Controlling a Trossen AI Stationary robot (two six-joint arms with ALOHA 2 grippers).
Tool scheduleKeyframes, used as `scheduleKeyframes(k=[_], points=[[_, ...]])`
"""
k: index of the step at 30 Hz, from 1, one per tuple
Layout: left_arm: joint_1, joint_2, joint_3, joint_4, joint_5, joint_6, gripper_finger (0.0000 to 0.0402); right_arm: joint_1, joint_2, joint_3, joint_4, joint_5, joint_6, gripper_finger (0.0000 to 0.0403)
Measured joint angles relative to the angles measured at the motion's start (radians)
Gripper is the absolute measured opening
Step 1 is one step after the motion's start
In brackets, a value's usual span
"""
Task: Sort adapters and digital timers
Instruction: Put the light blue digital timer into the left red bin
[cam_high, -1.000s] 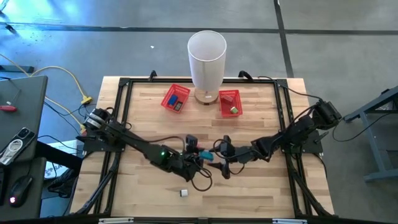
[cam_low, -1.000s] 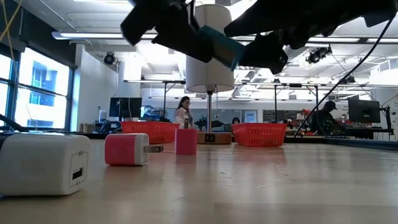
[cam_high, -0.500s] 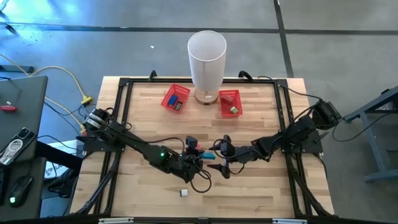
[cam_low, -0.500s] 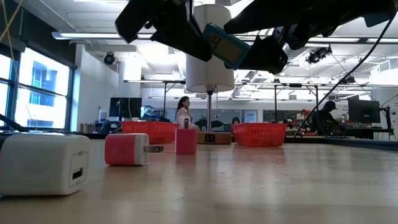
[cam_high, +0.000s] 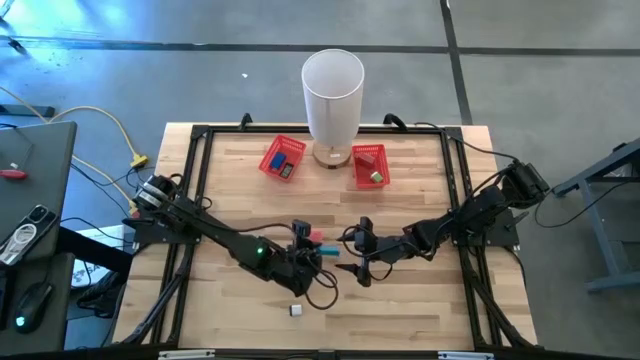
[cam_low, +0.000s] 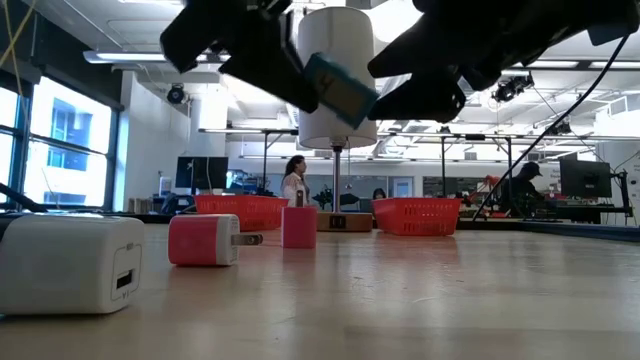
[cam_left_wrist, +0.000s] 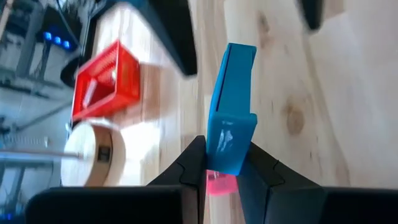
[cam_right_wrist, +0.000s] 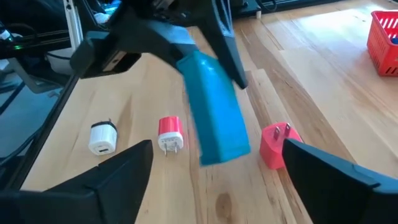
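Observation:
A blue digital timer (cam_left_wrist: 230, 118) is up in the air at mid-table, in my left gripper (cam_high: 316, 253), which is shut on it. In the low view the timer (cam_low: 340, 88) tilts below that gripper (cam_low: 262, 55). My right gripper (cam_high: 348, 252) stands open just right of the timer, with its fingers (cam_right_wrist: 93, 180) wide apart and touching nothing. On the wood lie a white adapter (cam_right_wrist: 102, 137), a red adapter (cam_right_wrist: 169, 134) and a pink adapter (cam_right_wrist: 277, 146). Two red baskets (cam_high: 283, 157) (cam_high: 369, 166) sit at the far edge. My left gripper pinches the blue timer by its upper end between its two fingers (cam_left_wrist: 194, 163). They lie on the timer's two broad faces. The timer is lifted clear of the table and sticks out past the fingertips toward the right gripper, tilted.
A white lamp (cam_high: 332, 95) stands on its round base (cam_left_wrist: 93, 155) between the baskets at the far edge. The left basket holds a blue item, the right one a green item. A black frame (cam_high: 195, 180) runs around the tabletop. Bare wood lies on the near right.
My left gripper has drawn back toward the table's left with the blue timer, away from the right gripper. The timer's free end has tipped downward. The right gripper has stayed in place.

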Motion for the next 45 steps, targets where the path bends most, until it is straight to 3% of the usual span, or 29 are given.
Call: scheduleKeyframes(k=[9,16,26,36,45], points=[[-0.008,0.000,0.000,-0.186,-0.046,-0.192,0.0049,0.000,0.000,0.000,-0.013,0.000,0.001,0.0340],[-0.013,0.000,0.000,-0.369,-0.140,-0.330,0.0049,0.000,0.000,0.000,-0.013,0.000,0.004,0.0340],[-0.011,-0.023,0.000,-0.462,-0.162,-0.380,0.0049,0.000,0.000,0.000,-0.013,0.000,0.004,0.0340],[0.004,-0.139,-0.009,-0.621,-0.249,-0.501,0.0049,0.000,0.000,0.000,-0.017,0.000,0.004,0.0340],[0.041,-0.261,-0.152,-0.592,-0.269,-0.513,0.0049,-0.001,0.000,0.000,-0.030,0.000,0.004,0.0340]])
